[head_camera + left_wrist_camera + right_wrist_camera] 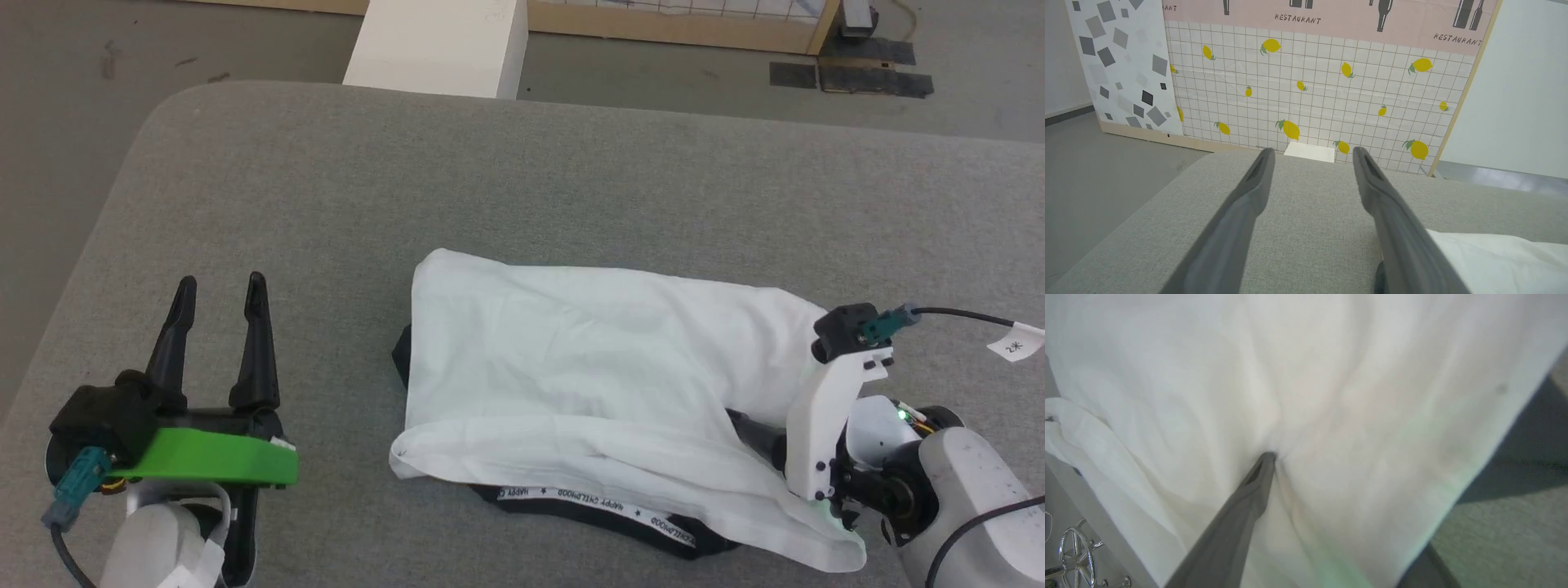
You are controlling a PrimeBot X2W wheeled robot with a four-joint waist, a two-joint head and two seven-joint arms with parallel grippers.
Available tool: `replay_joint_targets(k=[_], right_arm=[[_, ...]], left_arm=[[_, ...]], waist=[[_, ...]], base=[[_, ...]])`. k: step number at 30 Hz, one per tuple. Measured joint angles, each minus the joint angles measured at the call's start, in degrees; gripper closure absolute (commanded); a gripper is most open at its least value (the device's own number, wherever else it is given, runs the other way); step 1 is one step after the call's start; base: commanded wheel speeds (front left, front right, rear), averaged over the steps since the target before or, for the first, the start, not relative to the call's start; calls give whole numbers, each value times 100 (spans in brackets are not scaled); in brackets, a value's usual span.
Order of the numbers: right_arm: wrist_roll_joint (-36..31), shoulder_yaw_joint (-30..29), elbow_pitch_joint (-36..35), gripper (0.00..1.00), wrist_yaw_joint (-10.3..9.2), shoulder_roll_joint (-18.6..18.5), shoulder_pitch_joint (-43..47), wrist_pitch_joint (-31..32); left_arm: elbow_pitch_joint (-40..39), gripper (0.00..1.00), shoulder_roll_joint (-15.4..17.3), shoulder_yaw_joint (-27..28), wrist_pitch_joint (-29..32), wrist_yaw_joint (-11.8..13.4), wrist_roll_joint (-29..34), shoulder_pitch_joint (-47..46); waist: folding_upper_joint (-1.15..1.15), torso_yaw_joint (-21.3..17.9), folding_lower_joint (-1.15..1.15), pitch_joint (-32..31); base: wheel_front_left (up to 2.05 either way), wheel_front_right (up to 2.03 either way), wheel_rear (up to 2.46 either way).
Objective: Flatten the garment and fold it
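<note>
The garment (588,359) lies on the grey table (326,188), its long axis running left to right and the lettered neckband (604,505) at the near edge. We see the left hand (222,284) spread open over bare table beside it. The right hand (761,439) is tucked under the white cloth, set wide. One finger (1241,514) shows and the other is covered.

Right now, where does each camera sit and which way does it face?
Head: on the head, looking down at garment on table; left tool, right arm show.
Left wrist: on left wrist, looking along its fingers, across table toward lemon wall.
Right wrist: on right wrist, pressed into garment; one finger shows.
Shared: garment, in all three.
</note>
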Motion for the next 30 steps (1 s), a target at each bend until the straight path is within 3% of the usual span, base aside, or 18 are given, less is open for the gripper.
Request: replay_joint_targets(k=[2, 3, 4, 5, 13, 18, 24, 30], right_arm=[[13, 75, 122, 0, 0, -22, -54, -75], [24, 97, 162, 55, 1, -31, -73, -77], [33, 120, 203, 90, 1, -49, -94, -113], [59, 119, 263, 100, 3, -59, -105, -132], [114, -209, 531, 100, 8, -107, -151, -310], [13, -806, 543, 100, 7, -499, 37, -230], [-641, -1655, 450, 100, 4, -843, 256, 75], [-1255, -1923, -140, 100, 3, -686, 260, 536]], left_arm=[[21, 0, -15, 25, 0, -26, 21, 1], [27, 0, -23, 37, 0, -35, 23, 1], [44, 0, -32, 55, 0, -41, 23, 2], [59, 0, -36, 68, 0, -42, 24, 4], [123, 0, -104, 120, 0, -45, 26, 51], [165, 0, -133, 112, 0, -46, 42, 157], [181, 0, -147, 62, 0, -49, 49, 216], [227, 0, -148, 32, 0, -49, 41, 242]], waist=[[0, 13, 0, -21], [0, 16, 0, -30], [0, 16, 0, -41], [0, 13, 0, -54], [0, -72, 0, -183], [0, -161, 0, -300], [0, -293, 0, -367], [0, -375, 0, -444]], base=[[0, 0, 0], [0, 0, 0], [0, 0, 0], [0, 0, 0], [0, 0, 0], [0, 0, 0], [0, 0, 0], [0, 0, 0]])
